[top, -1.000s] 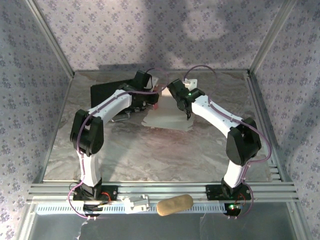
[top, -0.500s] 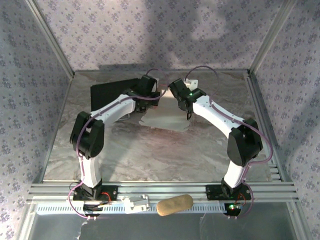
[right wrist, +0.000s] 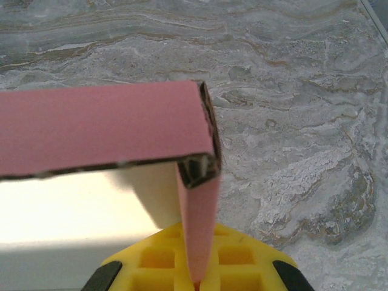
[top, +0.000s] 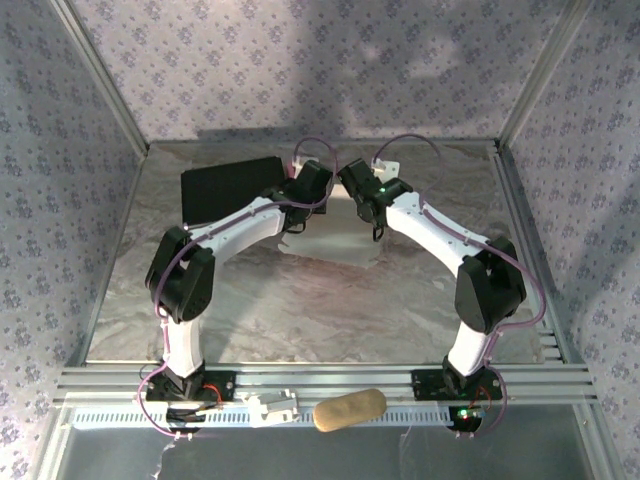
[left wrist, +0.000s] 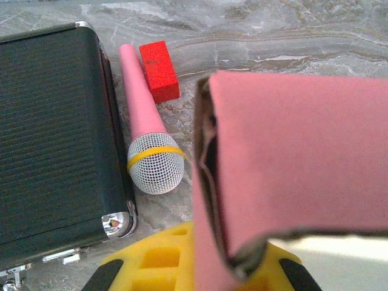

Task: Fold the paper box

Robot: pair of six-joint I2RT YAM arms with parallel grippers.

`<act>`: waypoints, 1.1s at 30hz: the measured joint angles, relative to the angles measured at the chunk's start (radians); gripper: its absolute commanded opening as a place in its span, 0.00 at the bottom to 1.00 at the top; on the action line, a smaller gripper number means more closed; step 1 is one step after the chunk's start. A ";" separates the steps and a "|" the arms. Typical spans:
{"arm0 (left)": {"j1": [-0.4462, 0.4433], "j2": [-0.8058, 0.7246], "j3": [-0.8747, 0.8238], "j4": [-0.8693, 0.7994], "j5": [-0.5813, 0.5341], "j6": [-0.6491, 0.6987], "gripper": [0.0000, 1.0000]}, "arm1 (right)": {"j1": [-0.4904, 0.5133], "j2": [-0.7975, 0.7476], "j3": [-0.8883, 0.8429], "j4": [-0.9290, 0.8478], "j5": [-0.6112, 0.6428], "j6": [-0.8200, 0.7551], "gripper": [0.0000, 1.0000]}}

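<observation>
The pink thin cardboard paper box (top: 335,240) is at the far middle of the grey marbled bench (top: 300,310), between the two arms, which meet above it. From above it looks as a pale sheet, with one part lying on the bench.

In the left wrist view, the left end effector (left wrist: 209,273) is clenched on a side flap of the paper box (left wrist: 303,157). The flap goes down between the yellow fingers (left wrist: 157,260), and a wide pink panel is bent over above them. Left of the cardboard, a pink microphone with a silver mesh head and a yellow ring (left wrist: 145,121) lies on the bench. It is just beside a black rectangular case with metal corners (left wrist: 54,133). A small red block (left wrist: 159,70) lies near the handle end of the microphone.

In the right wrist view, the right end effector (right wrist: 197,267) is also clenched on the paper box (right wrist: 103,127). It grips a narrow pink flap that hangs down from the corner of a folded panel. The inside face under this panel is paler, almost cream.

From above, the black rectangular case (top: 225,185) stands at the far left of the bench, beside the left arm.
</observation>
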 measured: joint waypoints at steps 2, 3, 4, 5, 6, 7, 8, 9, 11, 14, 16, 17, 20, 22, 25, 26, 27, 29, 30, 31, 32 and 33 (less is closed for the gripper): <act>0.000 -0.003 -0.001 -0.001 0.002 0.000 0.05 | 0.001 -0.003 -0.002 0.000 0.000 0.000 0.00; 0.001 -0.006 -0.004 0.000 0.005 0.002 0.11 | 0.001 -0.005 -0.003 0.001 0.000 0.000 0.00; 0.003 -0.013 -0.014 0.008 0.015 0.010 0.18 | 0.001 -0.007 -0.005 0.000 0.001 0.000 0.00; 0.007 -0.025 -0.031 0.021 0.029 0.013 0.24 | 0.001 -0.010 -0.009 -0.003 0.000 0.000 0.00; 0.013 -0.037 -0.048 0.035 0.044 0.018 0.27 | 0.000 -0.013 -0.014 -0.008 0.000 0.000 0.00; 0.024 -0.052 -0.068 0.053 0.069 0.022 0.30 | 0.001 -0.014 -0.018 -0.011 -0.001 0.000 0.00; 0.037 -0.065 -0.084 0.066 0.097 0.029 0.32 | 0.001 -0.015 -0.023 -0.011 -0.005 0.000 0.00; 0.047 -0.074 -0.093 0.074 0.122 0.035 0.33 | 0.001 -0.015 -0.025 -0.010 -0.008 0.000 0.00; 0.068 -0.088 -0.106 0.095 0.178 0.051 0.34 | 0.000 -0.015 -0.026 -0.009 -0.011 0.000 0.00; 0.087 -0.091 -0.109 0.115 0.239 0.075 0.32 | -0.002 -0.019 -0.026 -0.008 -0.013 0.000 0.00; 0.092 -0.091 -0.109 0.118 0.257 0.089 0.29 | -0.003 -0.021 -0.026 -0.008 -0.014 0.000 0.00; 0.093 -0.091 -0.109 0.121 0.260 0.097 0.29 | -0.003 -0.021 -0.026 -0.008 -0.014 0.000 0.00; 0.092 -0.102 -0.125 0.129 0.260 0.109 0.24 | -0.003 -0.021 -0.026 -0.008 -0.014 0.000 0.00; 0.090 -0.109 -0.129 0.132 0.257 0.121 0.18 | -0.003 -0.021 -0.026 -0.006 -0.025 -0.001 0.00; 0.085 -0.109 -0.129 0.138 0.245 0.136 0.17 | -0.003 -0.022 -0.026 -0.003 -0.033 -0.001 0.00; 0.084 -0.109 -0.129 0.137 0.241 0.142 0.17 | -0.003 -0.022 -0.026 -0.003 -0.036 -0.001 0.00; 0.084 -0.109 -0.129 0.138 0.237 0.144 0.17 | -0.003 -0.022 -0.026 -0.003 -0.037 0.000 0.00; 0.082 -0.109 -0.129 0.139 0.226 0.150 0.10 | -0.003 -0.022 -0.026 -0.001 -0.042 0.000 0.00; 0.079 -0.106 -0.129 0.140 0.216 0.156 0.06 | -0.003 -0.022 -0.026 0.003 -0.047 -0.001 0.00; 0.076 -0.103 -0.129 0.139 0.208 0.167 0.04 | -0.002 -0.022 -0.026 0.005 -0.049 -0.001 0.00; 0.071 -0.097 -0.128 0.139 0.194 0.175 0.00 | -0.002 -0.022 -0.026 0.005 -0.050 -0.001 0.00; 0.066 -0.089 -0.125 0.139 0.177 0.182 0.00 | -0.002 -0.023 -0.026 0.005 -0.052 -0.001 0.00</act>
